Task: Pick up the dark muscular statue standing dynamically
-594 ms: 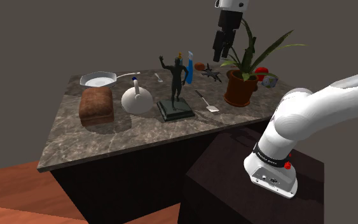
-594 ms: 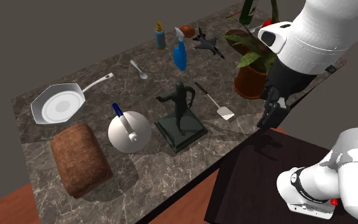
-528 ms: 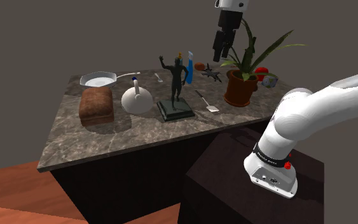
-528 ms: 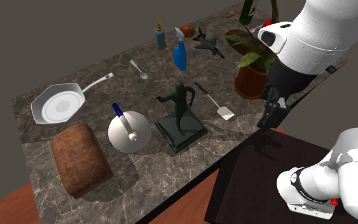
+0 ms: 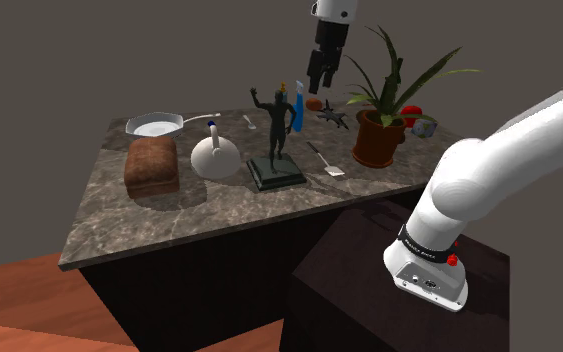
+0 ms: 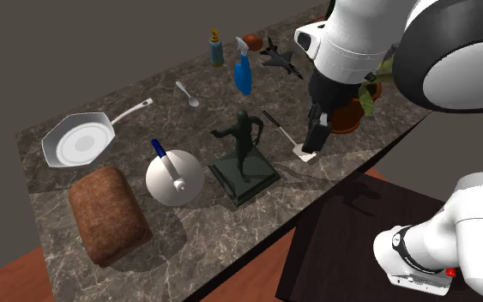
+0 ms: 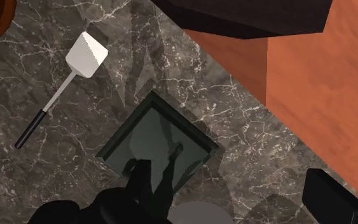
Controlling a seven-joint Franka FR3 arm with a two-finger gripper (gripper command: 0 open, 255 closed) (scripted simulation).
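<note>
The gripper (image 5: pixel 318 80) is hanging in the air above the tabletop (image 5: pixel 199 215). Its two black fingers (image 7: pixel 333 200) are standing apart, with nothing clasped between them.

The statue (image 5: pixel 277 130) is standing upright near the middle of the tabletop, a little toward the long edge that faces the stand. It is a dark, greenish muscular figure with one arm raised and its legs striding. It is resting on a flat square plinth with a stepped rim. From the wrist view the plinth is showing as a dark square below the hand, with the figure's top rising toward the fingers.

The tabletop is a dark stone slab, mottled brown-grey with pale veins running across it. A spatula (image 6: pixel 286 135) with a thin black handle and a flat white blade is lying just beside the statue, toward the potted plant (image 5: pixel 379 135) at the slab's corner. On the statue's other side a smooth white dome (image 6: pixel 173 176) with a blue handle is sitting. Past it a rough brown loaf (image 6: pixel 108 213) is lying near the short edge. A white angular pan (image 6: pixel 78 141) is lying toward the far corner. A blue spray bottle (image 6: pixel 243 73) is standing near the far edge.
</note>
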